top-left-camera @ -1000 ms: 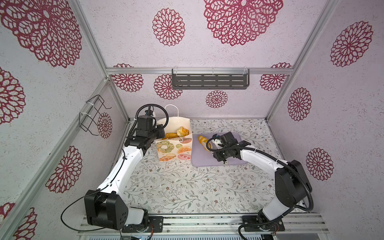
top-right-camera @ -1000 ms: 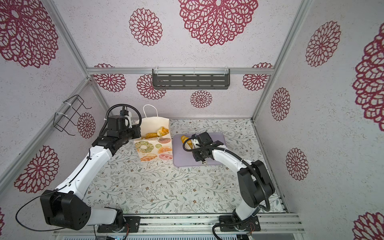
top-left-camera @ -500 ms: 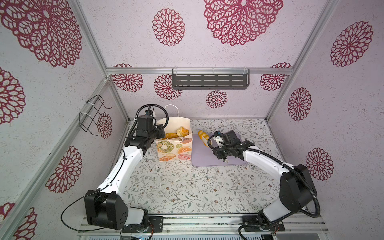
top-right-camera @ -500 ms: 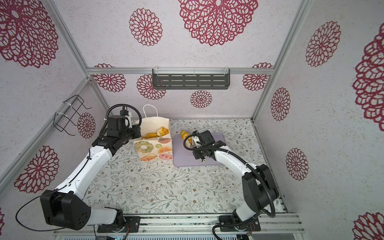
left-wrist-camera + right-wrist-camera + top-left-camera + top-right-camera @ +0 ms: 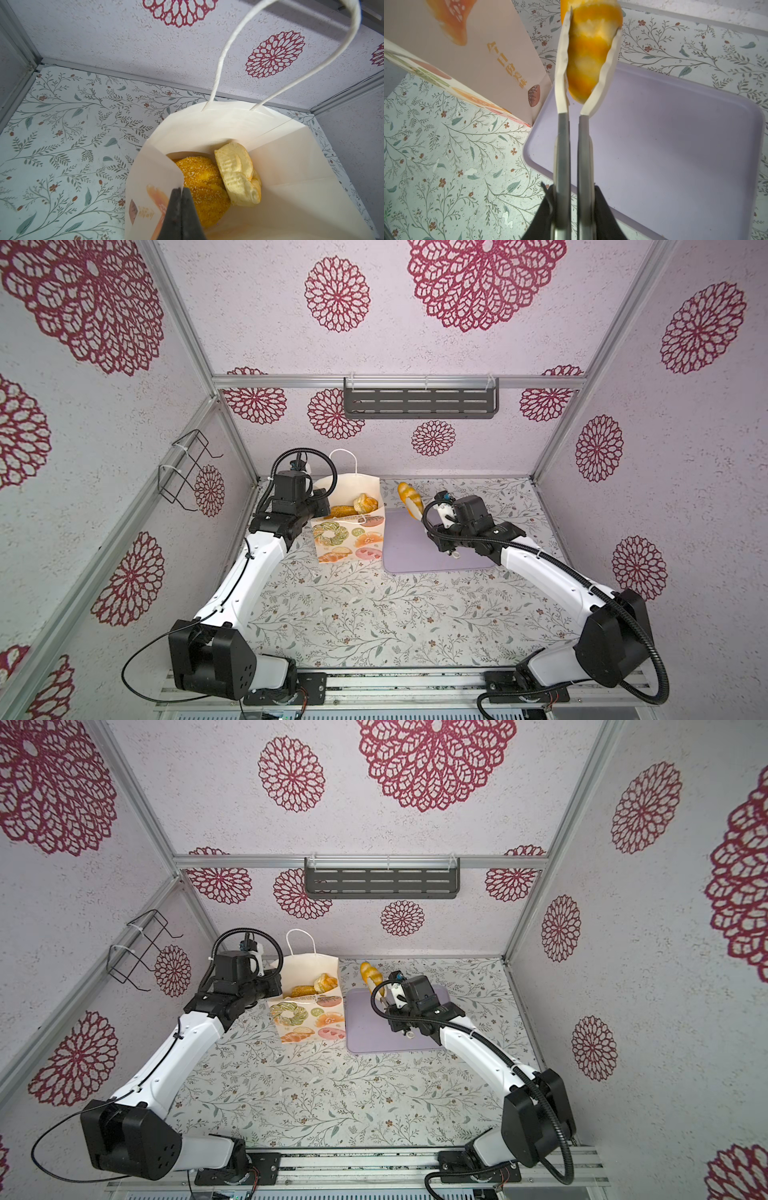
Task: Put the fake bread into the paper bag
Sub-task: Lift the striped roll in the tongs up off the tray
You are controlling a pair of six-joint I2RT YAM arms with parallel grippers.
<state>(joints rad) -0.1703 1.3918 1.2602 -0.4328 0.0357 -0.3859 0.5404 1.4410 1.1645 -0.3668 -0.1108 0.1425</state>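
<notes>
Loaf in transit to the bag, probably the last piece.
The right gripper (image 5: 572,199) clamps tongs (image 5: 562,149), which are closed on a striped loaf (image 5: 409,497) by the far left corner of the lilac tray (image 5: 419,551). Next it should swing left over the paper bag (image 5: 349,531) and release. The left wrist view shows the left gripper (image 5: 180,193) pinching the rim.

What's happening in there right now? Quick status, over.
Left pincer shut on the paper bag rim, mouth open, breads inside. Right pincer shut on tongs clamping a loaf, aloft beside the bag. Nothing blocks the mouth.
</notes>
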